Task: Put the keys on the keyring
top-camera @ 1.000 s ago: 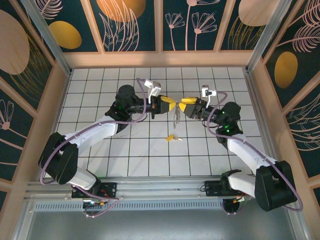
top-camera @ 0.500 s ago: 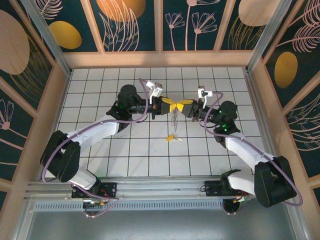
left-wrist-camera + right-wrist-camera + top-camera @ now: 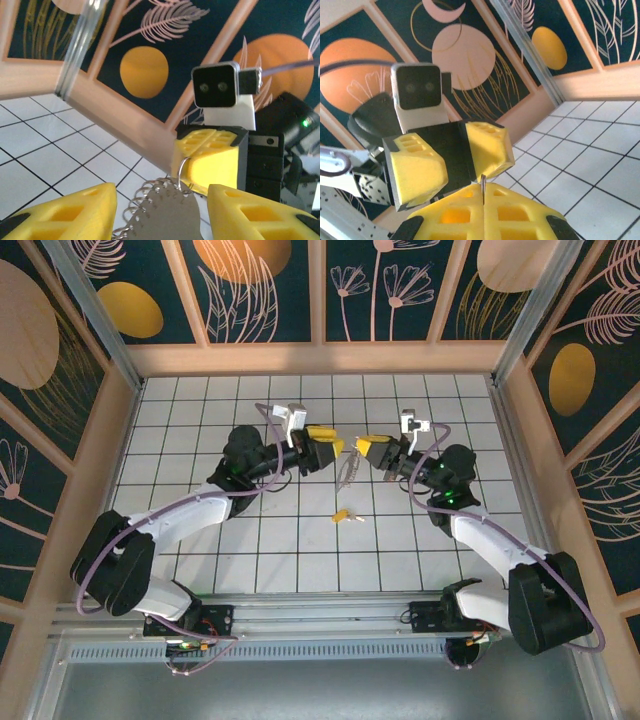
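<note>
Keyring (image 3: 349, 470) (thin pale grey flat plate, row of small wire loops along one edge) hung approx. midway between the two arms, above the white tiled table (image 3: 200, 420) and clear of the tiles.

Change vs. 0.5 s prior: yellow-tipped L gripper (image 3: 334, 445) and yellow-tipped R gripper (image 3: 364, 446) had been tip-to-tip at the ring. They now stood apart, w/ the L unit backed off to its own side.

Finger state:
- L fingers (image 3: 75, 212) were spread wide w/ nothing pinched. In L wrist view the ring body sat in the gap between them, no contact visible.
- R fingers (image 3: 510, 210) were pressed together on the ring's thin wire, which rose from their seam in R wrist view.

Meaning (judgement): the ring was carried by the R side alone, so the L arm was free for a pick-up. One small silver key w/ yellow plastic head (image 3: 343, 515) lay flat on the tiles on the near side of the ring, not yet threaded. Probable next op: L gripper goes back in to the ring. Risk: the ring hung by thin wire only and could swing or rotate during threading.
</note>
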